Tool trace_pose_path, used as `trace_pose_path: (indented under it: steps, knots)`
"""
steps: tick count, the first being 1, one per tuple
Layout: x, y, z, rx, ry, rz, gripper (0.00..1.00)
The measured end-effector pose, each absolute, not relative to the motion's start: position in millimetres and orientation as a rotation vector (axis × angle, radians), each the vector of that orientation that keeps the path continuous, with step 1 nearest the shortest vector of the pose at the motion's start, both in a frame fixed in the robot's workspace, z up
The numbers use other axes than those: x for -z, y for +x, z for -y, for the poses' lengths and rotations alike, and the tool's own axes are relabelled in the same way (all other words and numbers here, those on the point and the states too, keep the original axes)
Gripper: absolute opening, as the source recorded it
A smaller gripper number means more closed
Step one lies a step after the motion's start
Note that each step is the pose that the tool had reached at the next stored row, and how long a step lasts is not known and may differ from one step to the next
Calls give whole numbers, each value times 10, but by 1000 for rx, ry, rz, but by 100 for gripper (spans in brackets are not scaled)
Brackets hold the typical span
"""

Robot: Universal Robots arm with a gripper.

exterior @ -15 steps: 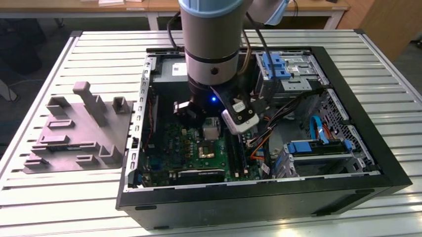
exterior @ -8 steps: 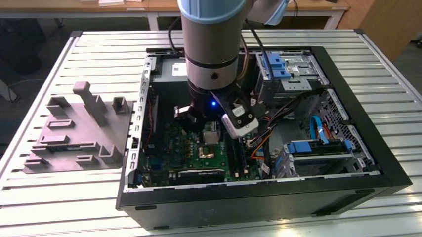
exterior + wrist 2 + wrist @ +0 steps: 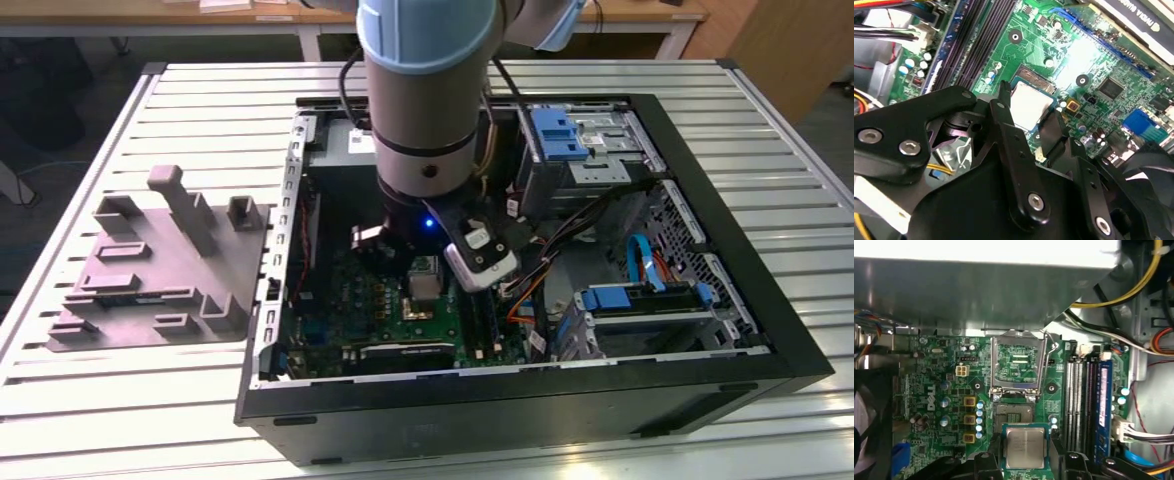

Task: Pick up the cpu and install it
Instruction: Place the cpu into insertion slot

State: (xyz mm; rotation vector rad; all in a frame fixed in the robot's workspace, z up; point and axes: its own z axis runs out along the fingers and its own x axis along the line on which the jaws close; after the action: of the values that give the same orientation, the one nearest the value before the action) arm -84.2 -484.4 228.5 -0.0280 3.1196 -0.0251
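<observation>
Grey moulded fixture (image 3: pixel 154 270) sits toward the edge of the surface (image 3: pixel 107 400) on the exterior view's left. The open computer case (image 3: pixel 534 405) lies on its side mid-surface with the motherboard (image 3: pixel 387 325) facing up, judged so that the arm (image 3: pixel 424 100) can reach in from above.

The gripper (image 3: pixel 1030 107) is clenched on the cpu (image 3: pixel 1025 447), with its fingers (image 3: pixel 1004 115) on two opposite edges, leaving the underside free to seat. In the first wrist view the cpu is held level just beside the socket (image 3: pixel 1014 416), not yet in it. The retention frame (image 3: pixel 1018 360) stands swung up, judged ready to receive.

Drive bays (image 3: pixel 574 140) occupy the case's side on the exterior view's right. The surface is pale slatted metal. In the room, wooden tables (image 3: pixel 134 15) stand beyond the surface's far edge.
</observation>
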Motion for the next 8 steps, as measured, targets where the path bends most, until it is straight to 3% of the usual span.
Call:
trace_pose_path:
  steps: [8]
  knots:
    - [-2139, -870, 4844, 25, -34, -3120, 47]
